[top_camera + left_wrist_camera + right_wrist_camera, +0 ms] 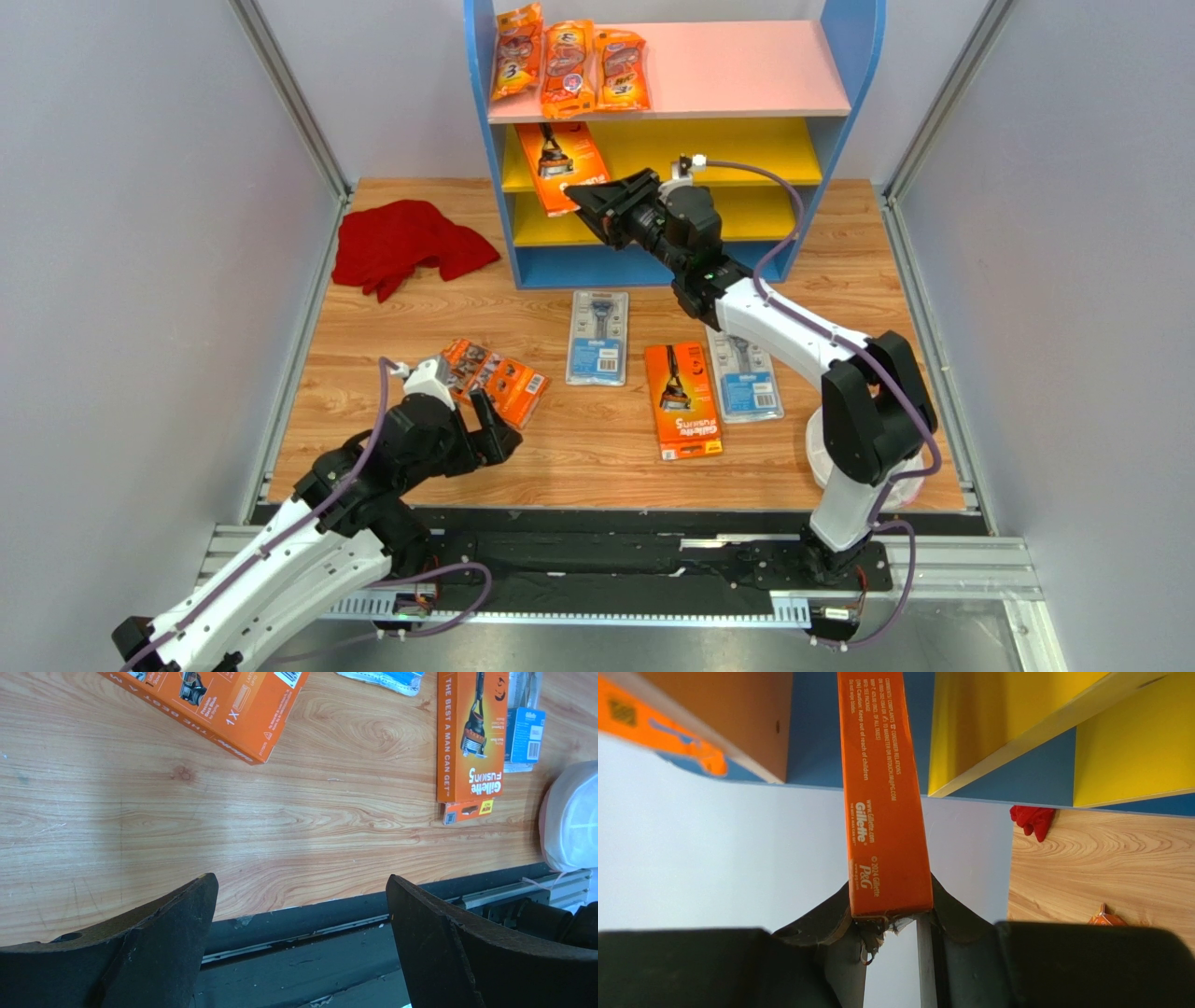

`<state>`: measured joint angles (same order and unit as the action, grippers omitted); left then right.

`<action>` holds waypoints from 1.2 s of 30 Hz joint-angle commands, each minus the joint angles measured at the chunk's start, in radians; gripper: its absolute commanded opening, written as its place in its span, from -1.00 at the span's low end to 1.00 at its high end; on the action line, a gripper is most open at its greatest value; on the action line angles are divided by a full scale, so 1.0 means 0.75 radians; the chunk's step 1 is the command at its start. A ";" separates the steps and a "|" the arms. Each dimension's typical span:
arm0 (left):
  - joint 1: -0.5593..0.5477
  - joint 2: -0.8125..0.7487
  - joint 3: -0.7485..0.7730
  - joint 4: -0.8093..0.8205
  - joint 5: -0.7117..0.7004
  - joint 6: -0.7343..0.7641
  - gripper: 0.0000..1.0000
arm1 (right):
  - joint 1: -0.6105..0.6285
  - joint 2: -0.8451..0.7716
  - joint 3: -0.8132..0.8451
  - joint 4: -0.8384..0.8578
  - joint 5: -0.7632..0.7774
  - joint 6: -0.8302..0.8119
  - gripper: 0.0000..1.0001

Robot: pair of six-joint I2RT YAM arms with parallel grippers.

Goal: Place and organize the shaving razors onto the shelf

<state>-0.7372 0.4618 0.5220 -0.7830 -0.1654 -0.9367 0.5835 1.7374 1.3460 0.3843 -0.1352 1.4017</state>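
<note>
The shelf [853,56] stands at the back, with three narrow orange bags [568,66] on its pink top board. My right gripper [606,200] is shut on an orange razor box [561,164] and holds it at the upper yellow board. In the right wrist view the box [882,805] stands edge-on between the jaws of that gripper [889,913]. My left gripper [480,424] is open and empty just in front of an orange box [494,378] on the table. In the left wrist view the gripper [302,903] hangs over the table's front edge, with that box [210,707] beyond.
On the table lie a grey-blue blister card [598,338], an orange razor card [682,399] and a second blister card [744,374] partly under the right arm. A red cloth [411,245] lies left of the shelf. A white dish [572,819] sits by the right arm's base.
</note>
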 commanded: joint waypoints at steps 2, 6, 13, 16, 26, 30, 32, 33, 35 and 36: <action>-0.001 -0.041 -0.001 0.017 0.028 0.009 0.98 | -0.007 0.084 0.140 0.160 0.062 0.119 -1.00; 0.001 -0.045 0.003 0.013 0.036 0.024 0.98 | -0.007 0.125 0.203 0.130 0.115 0.129 -1.00; 0.001 -0.037 -0.005 0.029 0.073 -0.001 0.98 | 0.003 0.197 0.363 -0.019 0.178 0.129 -1.00; -0.001 -0.039 -0.003 0.034 0.075 -0.003 0.98 | 0.009 0.256 0.463 -0.083 0.219 0.129 -1.00; 0.001 -0.043 -0.007 0.030 0.098 0.005 0.98 | 0.026 0.357 0.555 -0.161 0.262 0.140 -0.97; 0.001 -0.057 -0.007 0.025 0.098 0.003 0.98 | 0.026 0.387 0.608 -0.234 0.266 0.146 -0.94; 0.001 -0.068 -0.007 0.019 0.096 0.001 0.98 | 0.028 0.391 0.617 -0.251 0.272 0.140 -0.91; 0.001 -0.070 -0.003 0.017 0.096 0.001 0.98 | 0.028 0.393 0.621 -0.257 0.274 0.140 -0.87; -0.001 -0.076 -0.001 0.013 0.092 0.001 0.98 | 0.030 0.393 0.621 -0.261 0.268 0.139 -0.82; 0.001 -0.080 0.003 0.013 0.094 0.003 0.98 | 0.030 0.395 0.627 -0.269 0.262 0.140 -0.77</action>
<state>-0.7372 0.4168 0.5179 -0.7818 -0.1051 -0.9371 0.6003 2.0293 1.7588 0.1738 0.0437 1.4956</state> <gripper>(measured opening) 0.990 0.291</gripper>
